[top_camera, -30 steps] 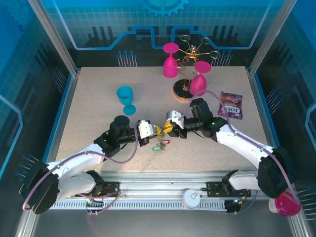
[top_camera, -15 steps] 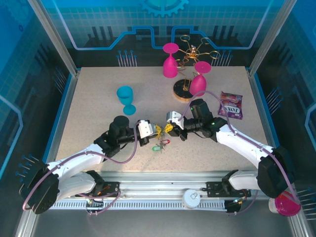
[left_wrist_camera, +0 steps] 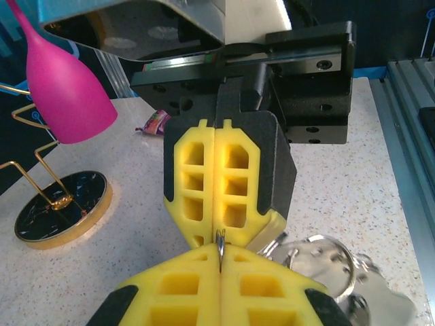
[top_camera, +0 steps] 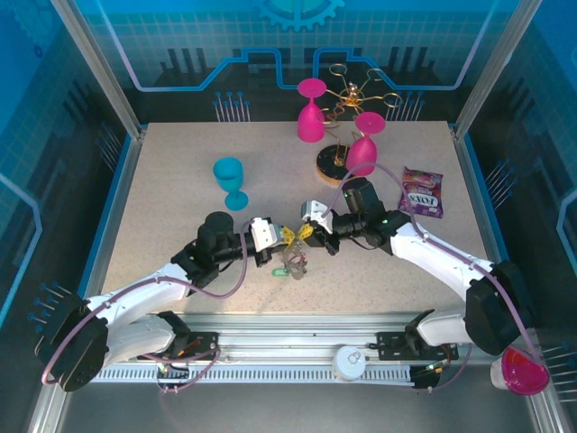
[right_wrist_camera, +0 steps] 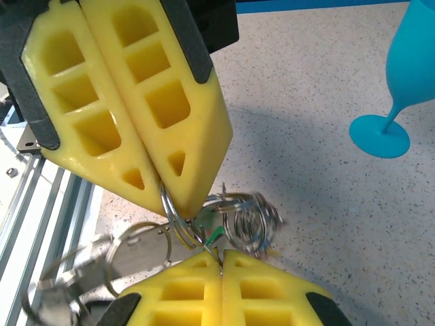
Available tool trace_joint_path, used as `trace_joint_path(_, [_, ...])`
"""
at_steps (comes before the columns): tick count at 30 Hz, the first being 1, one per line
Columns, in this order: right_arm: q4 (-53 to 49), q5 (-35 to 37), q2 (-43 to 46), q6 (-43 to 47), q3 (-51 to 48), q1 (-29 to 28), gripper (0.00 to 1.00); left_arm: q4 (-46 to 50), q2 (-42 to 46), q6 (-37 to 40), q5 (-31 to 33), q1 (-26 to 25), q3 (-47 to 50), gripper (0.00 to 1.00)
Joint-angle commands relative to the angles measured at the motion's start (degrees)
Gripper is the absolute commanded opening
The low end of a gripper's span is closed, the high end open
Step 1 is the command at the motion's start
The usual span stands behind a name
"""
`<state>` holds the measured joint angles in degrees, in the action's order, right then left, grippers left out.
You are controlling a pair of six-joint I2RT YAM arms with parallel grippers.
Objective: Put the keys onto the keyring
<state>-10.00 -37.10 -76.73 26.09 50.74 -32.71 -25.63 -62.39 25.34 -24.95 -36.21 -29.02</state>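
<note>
Right wrist: keyring (right_wrist_camera: 166, 207) clamped btwn left claw (right_wrist_camera: 178, 198), right claw (right_wrist_camera: 221, 261) tips.

My left claw (top_camera: 283, 237) and right claw (top_camera: 303, 236) meet tip to tip, the keyring (right_wrist_camera: 167, 206) between them. The keys (top_camera: 292, 264) are just at their six o'clock, and I see a goblet (top_camera: 230, 180) at ten.

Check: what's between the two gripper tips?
Thin wire of the keyring, pinched by both the left gripper and the right gripper; the keys bunch beside it. Both wrist views show it.
</note>
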Motion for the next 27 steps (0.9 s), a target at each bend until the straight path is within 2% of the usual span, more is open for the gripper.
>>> trace_joint_path(1, [1.5, -0.3, 1.7, -1.9, 0.2, 0.3, 0.08, -5.9, 1.6, -1.1, -3.0, 0.3, 0.4, 0.00])
trace_joint_path(4, [3.5, -0.4, 4.0, -2.2, -2.1, 0.9, 0.20, -6.5, 1.2, -1.2, -3.0, 0.5, 1.3, 0.00])
trace_joint_path(7, [4.3, -1.4, 4.7, -1.8, -2.7, 1.1, 0.23, -8.3, 0.8, -2.2, -3.0, 0.6, 2.1, 0.00])
trace_joint_path(20, [5.3, -5.0, 3.2, -1.1, -1.5, 0.5, 0.22, -9.0, 0.0, -2.5, -3.0, 0.7, 1.9, 0.00])
trace_joint_path(27, [6.3, -4.2, 4.4, -1.2, -2.8, 0.5, 0.20, -8.6, -0.6, -2.0, -2.5, 0.7, 1.8, 0.00])
